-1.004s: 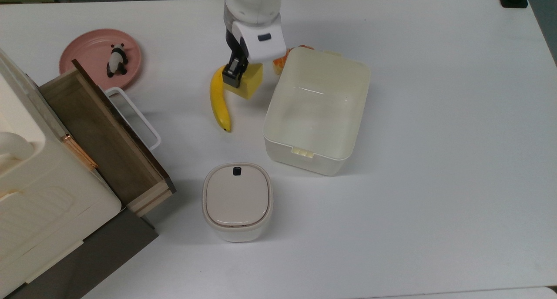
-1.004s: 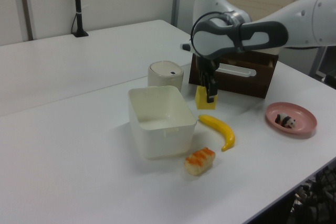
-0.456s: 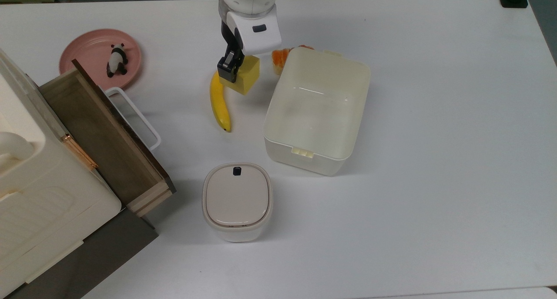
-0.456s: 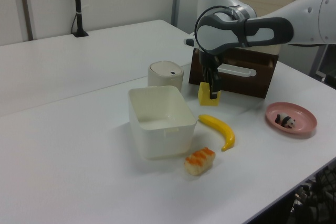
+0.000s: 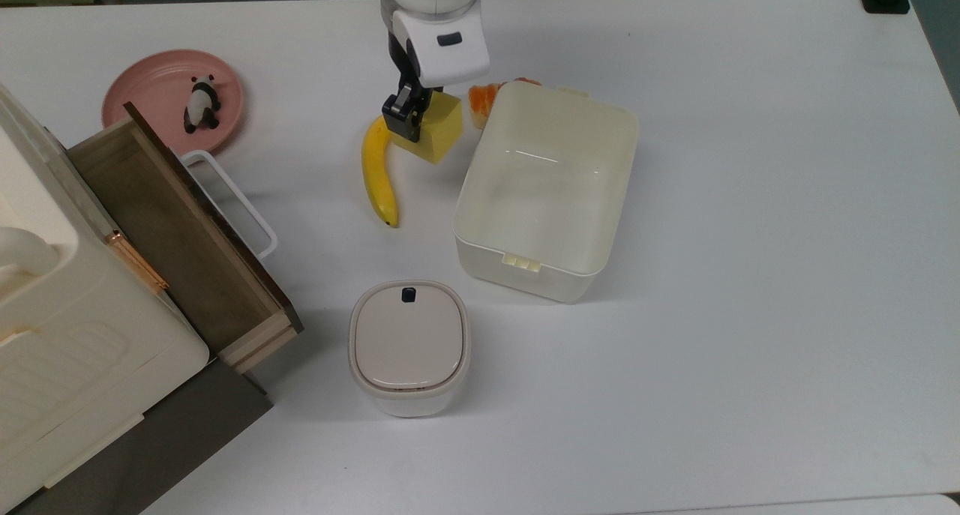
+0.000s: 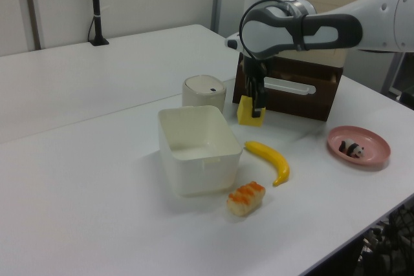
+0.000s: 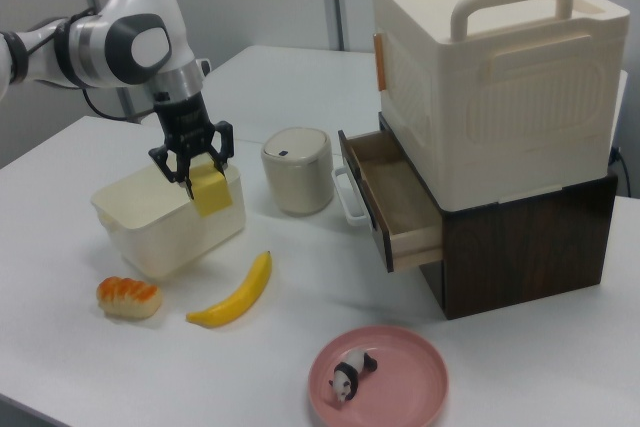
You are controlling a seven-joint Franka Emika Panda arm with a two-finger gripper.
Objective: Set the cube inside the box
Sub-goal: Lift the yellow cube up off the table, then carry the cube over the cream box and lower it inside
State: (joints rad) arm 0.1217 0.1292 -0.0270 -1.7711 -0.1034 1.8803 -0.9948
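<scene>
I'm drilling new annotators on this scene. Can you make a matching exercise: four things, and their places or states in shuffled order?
Things:
1. cube
2. box
3. panda figure
4. banana

States:
A. lying on the table
B. held in the hand, off the table
C. standing open, nothing inside
D. on the pink plate

Pairs: 1-B, 2-C, 3-D, 4-A

The pale-yellow cube (image 5: 435, 131) hangs tilted above the table at the top view's upper centre, just left of the empty cream box (image 5: 480, 245)
</scene>
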